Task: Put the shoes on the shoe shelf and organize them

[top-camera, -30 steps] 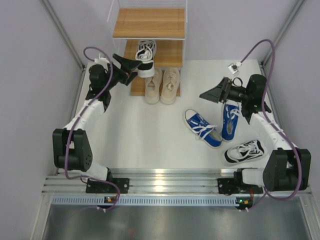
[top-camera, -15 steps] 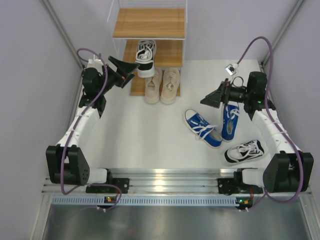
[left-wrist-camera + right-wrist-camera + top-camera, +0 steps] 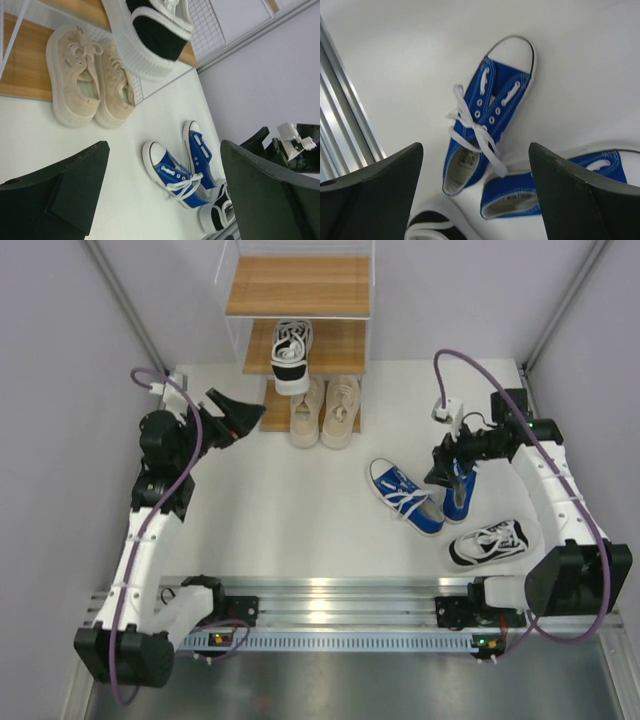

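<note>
The shoe shelf (image 3: pixel 297 285) stands at the table's far edge. One black-and-white sneaker (image 3: pixel 291 355) lies on its middle board, heel jutting past the front edge. The beige pair (image 3: pixel 323 411) sits side by side on the lowest board (image 3: pixel 20 70). Two blue sneakers (image 3: pixel 405 497) (image 3: pixel 460 487) and the other black-and-white sneaker (image 3: pixel 489 542) lie on the table at the right. My right gripper (image 3: pixel 447 465) hangs open above the blue sneakers (image 3: pixel 490 115), holding nothing. My left gripper (image 3: pixel 235 412) is open and empty, left of the shelf, apart from it.
The white tabletop (image 3: pixel 290 510) runs from the shelf to the aluminium rail (image 3: pixel 330 600) at the near edge. Grey walls close in on both sides. A purple cable (image 3: pixel 470 358) loops above the right arm.
My left arm has drawn back from the shelf toward the left and the near side. My right arm has swung its gripper downward over the blue sneakers.
</note>
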Action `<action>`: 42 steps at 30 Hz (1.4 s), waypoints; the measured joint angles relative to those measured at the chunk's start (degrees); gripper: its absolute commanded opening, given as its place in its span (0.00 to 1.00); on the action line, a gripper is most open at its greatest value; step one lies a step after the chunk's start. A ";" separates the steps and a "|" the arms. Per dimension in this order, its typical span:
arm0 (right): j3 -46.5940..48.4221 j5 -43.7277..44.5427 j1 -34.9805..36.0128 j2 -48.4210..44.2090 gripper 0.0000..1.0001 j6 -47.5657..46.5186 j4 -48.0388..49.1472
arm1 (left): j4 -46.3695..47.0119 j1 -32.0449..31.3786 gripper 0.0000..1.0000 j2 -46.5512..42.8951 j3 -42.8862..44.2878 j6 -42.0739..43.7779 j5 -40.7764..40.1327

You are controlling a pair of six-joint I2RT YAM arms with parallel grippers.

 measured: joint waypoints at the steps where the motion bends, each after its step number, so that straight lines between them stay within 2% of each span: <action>1: -0.15 1.92 0.00 -0.07 0.85 -2.23 -1.55 | -1.22 -0.02 0.98 -2.58 -1.51 0.92 -0.85; 5: -0.96 11.63 0.00 -0.96 0.83 -12.52 -8.90 | -3.69 0.00 0.98 -11.45 -8.52 1.70 -2.40; 9: -2.84 20.50 -0.02 -3.78 0.83 -21.33 -16.26 | -5.75 0.00 0.98 -16.31 -15.06 0.57 -2.91; 13: -6.75 28.09 -0.02 -8.11 0.80 -26.77 -18.82 | -7.52 0.00 0.98 -16.98 -17.97 0.00 -2.51; 19: -20.26 35.67 -0.02 -13.62 0.77 -32.52 -17.29 | -7.76 0.00 0.98 -16.81 -18.27 0.09 0.28; 21: -24.70 37.38 0.00 -13.92 0.67 -32.74 -14.10 | -7.61 0.00 0.98 -16.48 -18.43 -0.09 1.29; 22: -26.73 38.42 0.11 -13.51 0.58 -32.74 -12.09 | -7.41 0.00 0.98 -16.20 -18.58 -0.20 2.03; 23: -28.15 39.43 0.33 -12.96 0.35 -32.76 -10.12 | -7.41 0.00 0.98 -15.96 -18.67 -0.42 2.49; 24: -29.49 40.26 0.52 -12.24 0.23 -33.11 -7.54 | -7.39 0.00 0.98 -15.74 -18.78 -0.63 3.02; 25: -30.49 41.48 0.74 -11.23 0.06 -33.35 -4.57 | -7.32 0.00 0.98 -15.47 -19.02 -0.98 3.96; 27: -30.53 42.10 0.83 -10.36 0.00 -33.40 -1.42 | -7.23 0.00 0.98 -15.32 -19.28 -1.49 5.22; 30: -29.90 42.14 0.92 -11.32 0.00 -35.69 -2.84 | -6.84 0.00 0.98 -15.02 -19.74 -2.71 8.13; 32: -27.23 41.46 0.92 -13.64 0.00 -38.75 -7.23 | -6.40 -0.02 0.98 -14.99 -20.39 -3.82 10.34; 36: -12.74 36.20 0.92 -19.08 0.00 -46.05 -17.75 | -5.84 -0.02 0.98 -14.97 -22.67 -5.86 13.94; 40: 1.03 29.44 2.82 -20.11 0.00 -50.01 -18.91 | -5.29 -0.44 0.98 -13.75 -23.78 -8.02 16.59; 42: 3.52 27.85 6.36 -20.11 0.00 -49.57 -18.78 | -4.48 -0.92 0.98 -12.20 -23.69 -8.57 17.77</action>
